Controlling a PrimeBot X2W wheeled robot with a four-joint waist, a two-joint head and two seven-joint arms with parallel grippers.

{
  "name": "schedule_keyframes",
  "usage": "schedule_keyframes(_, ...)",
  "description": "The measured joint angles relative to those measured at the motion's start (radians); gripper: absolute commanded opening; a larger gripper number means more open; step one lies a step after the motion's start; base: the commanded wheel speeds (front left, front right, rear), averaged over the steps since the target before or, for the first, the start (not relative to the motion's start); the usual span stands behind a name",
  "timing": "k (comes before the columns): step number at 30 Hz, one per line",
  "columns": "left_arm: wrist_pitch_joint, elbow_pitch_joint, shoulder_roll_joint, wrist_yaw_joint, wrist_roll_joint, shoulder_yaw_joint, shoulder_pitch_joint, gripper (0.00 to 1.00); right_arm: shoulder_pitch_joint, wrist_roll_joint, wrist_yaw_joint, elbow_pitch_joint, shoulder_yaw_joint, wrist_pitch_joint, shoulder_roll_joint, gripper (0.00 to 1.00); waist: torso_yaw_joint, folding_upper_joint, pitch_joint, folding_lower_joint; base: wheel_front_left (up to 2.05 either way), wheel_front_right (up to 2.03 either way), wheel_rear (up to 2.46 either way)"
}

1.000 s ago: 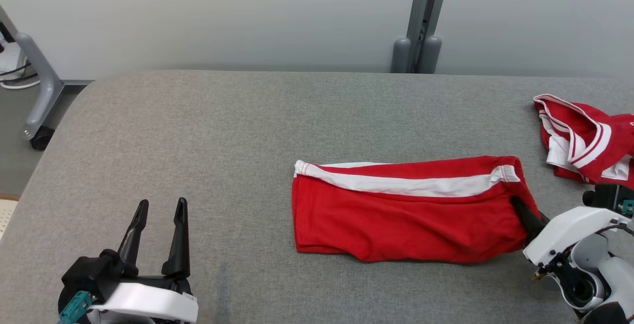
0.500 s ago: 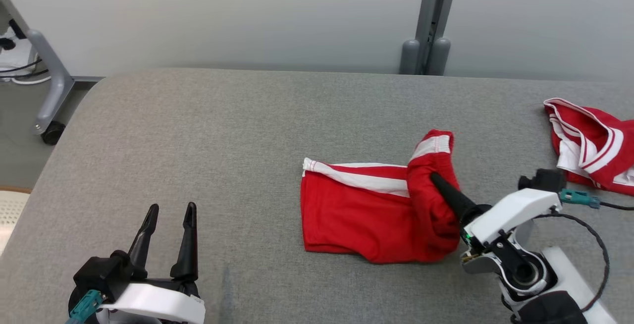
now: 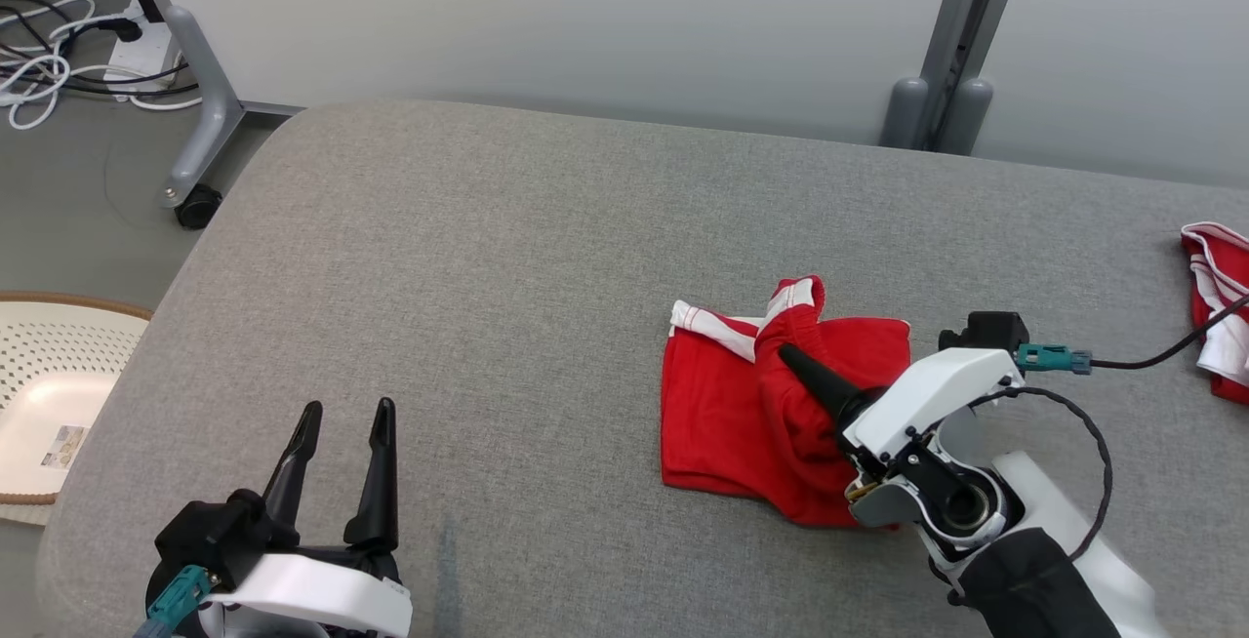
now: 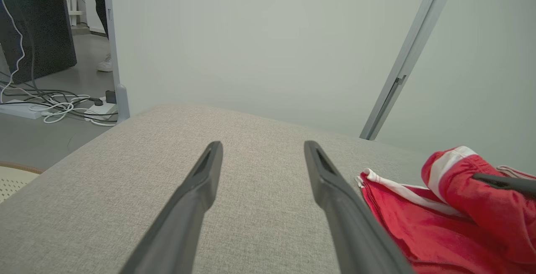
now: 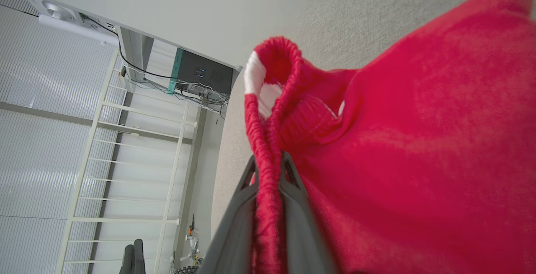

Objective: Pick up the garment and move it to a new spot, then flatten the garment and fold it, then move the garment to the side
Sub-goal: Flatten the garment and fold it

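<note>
The garment [image 3: 722, 414] is a pair of red shorts with a white side stripe, lying right of centre on the grey padded table [image 3: 488, 277]. My right gripper [image 3: 788, 357] is shut on its waistband end, which is lifted and folded over toward the left half. In the right wrist view the red cloth [image 5: 418, 148] is pinched between my fingers [image 5: 243, 207]. My left gripper [image 3: 346, 416] stands open and empty near the table's front left; the left wrist view has its fingers [image 4: 201, 186] over bare cloth, with the garment [image 4: 402, 215] to the right.
Another red and white garment [image 3: 1215, 306] lies at the table's far right edge. A cream basket [image 3: 59, 394] sits on the floor at left, with cables [image 3: 59, 43] and a wheeled stand leg [image 3: 200, 131] behind. A grey post [image 3: 946, 53] rises behind the table.
My right gripper has carried the garment's right end up and leftward, folding it over the left half. The head camera has turned left. The left gripper has stayed put.
</note>
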Motion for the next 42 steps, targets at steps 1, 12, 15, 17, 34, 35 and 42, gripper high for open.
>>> schedule_keyframes(1, 0.000, 0.001, -0.001, 0.000, 0.000, -0.001, 0.000, 1.00, -0.008, 0.012, 0.000, 0.014, 0.018, -0.009, 0.001, 0.00, 0.004, 0.0000, 0.001, 0.0000, 0.00, 0.00, 0.00)
schedule_keyframes(12, 0.000, 0.014, -0.004, -0.001, 0.001, 0.004, -0.004, 1.00, -0.080, 0.129, 0.000, 0.078, 0.221, -0.096, 0.002, 1.00, 0.001, 0.0000, -0.001, 0.0001, 0.00, 0.00, 0.00)
schedule_keyframes(15, 0.000, 0.016, -0.004, -0.001, 0.003, 0.005, -0.004, 1.00, -0.083, 0.150, 0.000, 0.046, 0.251, -0.124, 0.002, 1.00, -0.014, 0.0000, -0.008, 0.0000, 0.00, 0.00, 0.00)
schedule_keyframes(17, 0.000, 0.016, -0.004, -0.001, 0.003, 0.006, -0.004, 1.00, -0.083, 0.147, 0.000, 0.008, 0.256, -0.153, 0.002, 1.00, -0.026, 0.0000, -0.014, 0.0001, 0.00, 0.00, 0.00)
schedule_keyframes(34, 0.000, -0.023, -0.004, 0.009, 0.008, 0.021, 0.028, 1.00, 0.091, -0.186, 0.000, -0.312, 0.193, -0.467, -0.313, 1.00, -0.111, 0.0000, -0.059, 0.0001, 0.00, 0.00, 0.00)
schedule_keyframes(35, 0.000, -0.025, -0.004, 0.009, 0.008, 0.023, 0.033, 1.00, 0.109, -0.217, 0.000, -0.315, 0.174, -0.476, -0.318, 1.00, -0.113, 0.0000, -0.060, 0.0000, 0.00, 0.00, 0.00)
schedule_keyframes(42, 0.000, -0.039, -0.004, 0.009, 0.009, 0.035, 0.042, 1.00, 0.267, -0.479, 0.000, -0.342, -0.046, -0.501, -0.273, 1.00, -0.129, 0.0000, -0.063, 0.0000, 0.00, 0.00, 0.00)
